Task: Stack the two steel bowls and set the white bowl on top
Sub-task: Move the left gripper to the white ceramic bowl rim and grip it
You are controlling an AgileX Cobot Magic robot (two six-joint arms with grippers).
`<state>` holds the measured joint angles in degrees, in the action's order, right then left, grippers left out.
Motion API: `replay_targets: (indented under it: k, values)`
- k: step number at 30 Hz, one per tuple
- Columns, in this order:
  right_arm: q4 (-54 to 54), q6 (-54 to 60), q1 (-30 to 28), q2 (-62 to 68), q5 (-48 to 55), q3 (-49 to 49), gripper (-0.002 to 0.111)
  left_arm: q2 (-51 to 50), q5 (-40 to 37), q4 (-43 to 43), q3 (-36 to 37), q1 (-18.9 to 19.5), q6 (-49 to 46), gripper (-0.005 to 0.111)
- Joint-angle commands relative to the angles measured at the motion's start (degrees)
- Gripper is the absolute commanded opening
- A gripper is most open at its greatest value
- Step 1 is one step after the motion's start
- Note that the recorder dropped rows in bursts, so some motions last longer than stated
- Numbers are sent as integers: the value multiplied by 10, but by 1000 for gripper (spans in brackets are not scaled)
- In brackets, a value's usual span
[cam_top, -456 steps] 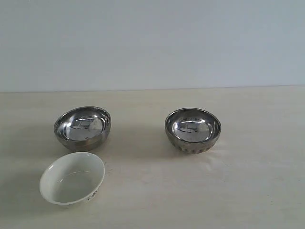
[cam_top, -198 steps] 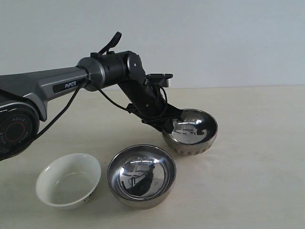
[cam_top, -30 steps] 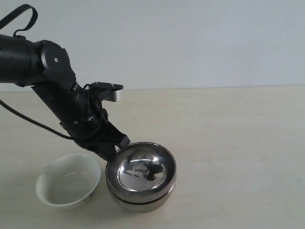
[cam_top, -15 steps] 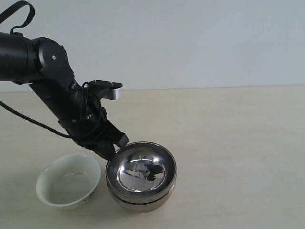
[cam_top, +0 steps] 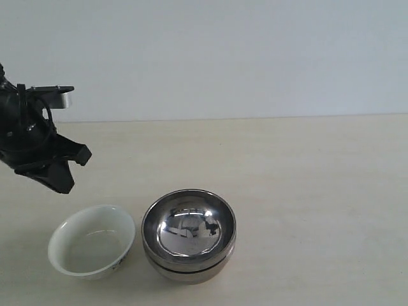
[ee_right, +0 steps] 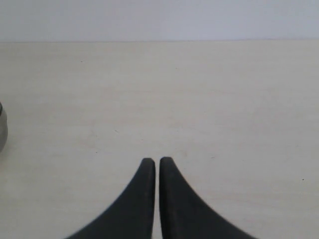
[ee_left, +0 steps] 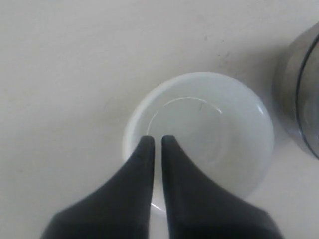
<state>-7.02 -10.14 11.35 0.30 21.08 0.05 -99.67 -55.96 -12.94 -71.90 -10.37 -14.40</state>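
Observation:
The two steel bowls (cam_top: pixel 189 233) sit nested one inside the other at the front middle of the table; the lower one shows only as a rim under the upper. Their edge appears in the left wrist view (ee_left: pixel 301 94) and the right wrist view (ee_right: pixel 2 127). The white bowl (cam_top: pixel 94 241) stands upright just left of the stack, apart from it. My left gripper (cam_top: pixel 62 185) hangs above and behind the white bowl (ee_left: pixel 219 124), its fingers shut with nothing between them (ee_left: pixel 154 139). My right gripper (ee_right: pixel 152 161) is shut and empty over bare table, outside the exterior view.
The pale tabletop (cam_top: pixel 306 191) stretches to the right of the stack up to a plain wall at the back. The left arm's dark wrist and cable (cam_top: pixel 25 127) stand at the far left edge.
My left gripper has drawn back from the rim of the steel stack, moving left and upward to above the white bowl. The bowls have not moved.

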Motion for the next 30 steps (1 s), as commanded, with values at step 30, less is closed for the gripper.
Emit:
replay_targets:
  k: [30]
  values:
    - [-4, 0, -5, -3, -4, 0, 0, 3, 129, -22, 129, 20, 7, 65]
